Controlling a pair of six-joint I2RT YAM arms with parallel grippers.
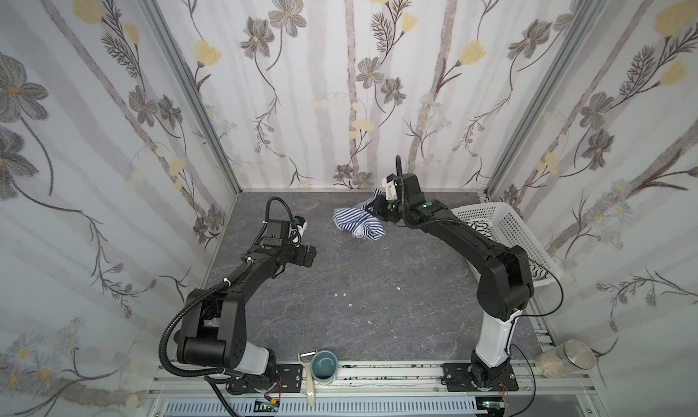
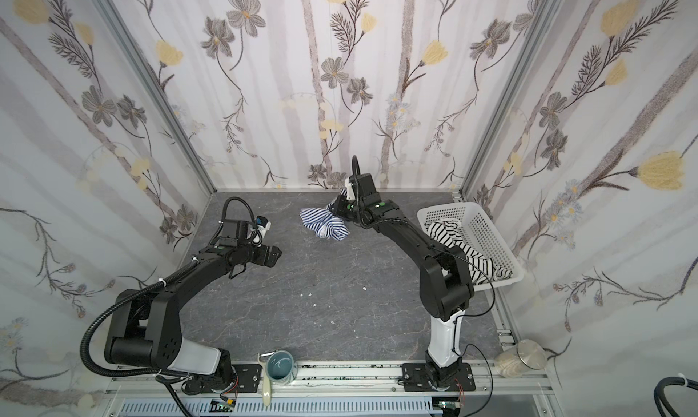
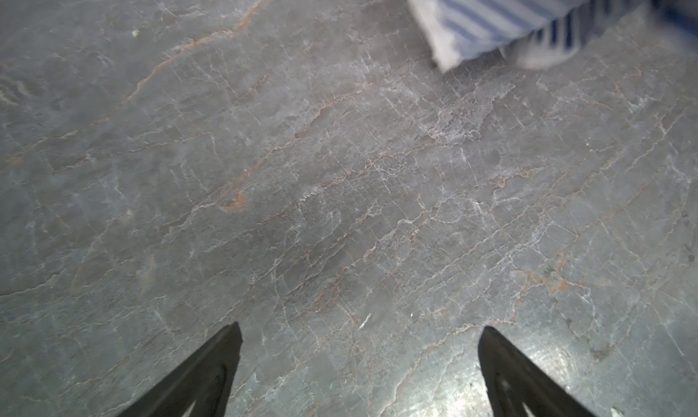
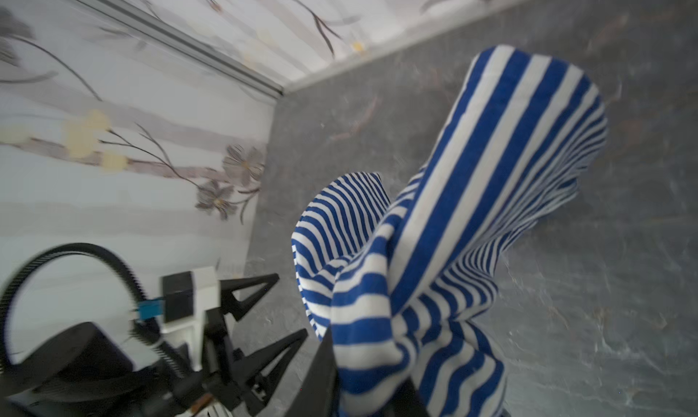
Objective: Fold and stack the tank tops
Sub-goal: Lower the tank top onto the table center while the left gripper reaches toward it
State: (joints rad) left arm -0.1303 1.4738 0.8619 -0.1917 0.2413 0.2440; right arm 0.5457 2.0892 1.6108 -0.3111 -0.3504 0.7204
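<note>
I am pinching the navy top (image 1: 359,222) in my right fingers (image 4: 321,377), upper middle of a top view, aiming to spread it flat on the counter (image 1: 377,301) with my wide-open left fingers (image 3: 228,347) helping.

Wide grey bench (image 1: 377,313) lies open between my two arms, marked only by a few small white flecks (image 1: 338,294). My left tool (image 1: 309,255) hangs above bare surface with its jaws spread. Toward the rear wall (image 1: 321,139), the navy-striped tank top (image 1: 357,222) bunches around my right tool (image 1: 378,203), crowding that back stretch. The white basket (image 1: 506,216), holding the black-striped tank top (image 2: 449,230), blocks the right edge beside my right arm. A cup (image 1: 325,365), peeler (image 1: 309,381) and jar (image 1: 562,358) occupy the front rail.
</note>
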